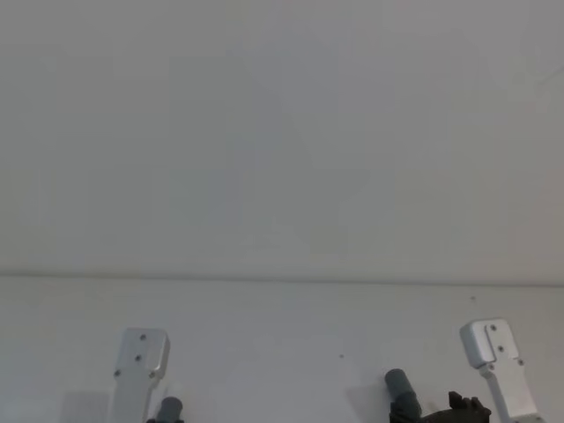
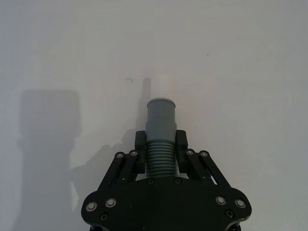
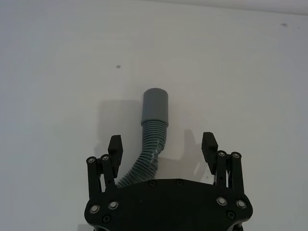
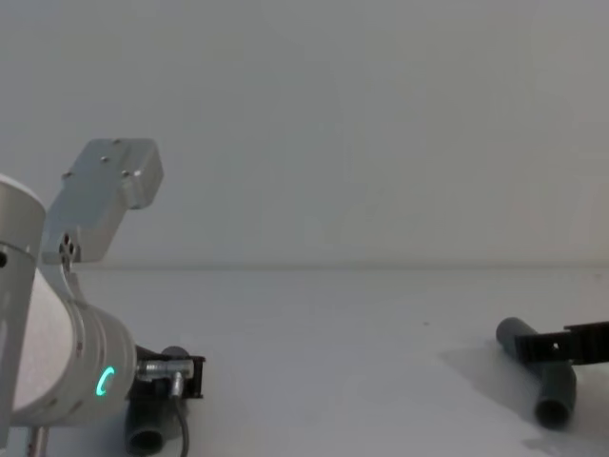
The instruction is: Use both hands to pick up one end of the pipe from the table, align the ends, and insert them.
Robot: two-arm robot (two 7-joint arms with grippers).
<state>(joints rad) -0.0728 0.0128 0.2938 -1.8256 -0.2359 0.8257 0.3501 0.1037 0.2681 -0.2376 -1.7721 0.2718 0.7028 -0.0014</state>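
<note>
Your left gripper (image 2: 160,142) has its fingers clenched on the ribbed middle of the white-tipped pipe piece (image 2: 161,118), low at the robot's left. Your right gripper (image 3: 162,142) stands released, fingers astride the grey socket piece (image 3: 155,108) lying on the table (image 3: 240,62). I judge the grasping step half done: next, close the right, lift both, line them up.

We count two pipe pieces: one white-tipped pipe piece (image 2: 161,120) at 7 o'clock on the table (image 1: 282,352), and one plain grey pipe piece (image 3: 153,137) at 5 o'clock. We count two grippers: one left gripper (image 2: 160,139) and one right gripper (image 3: 162,143). We count one table.
</note>
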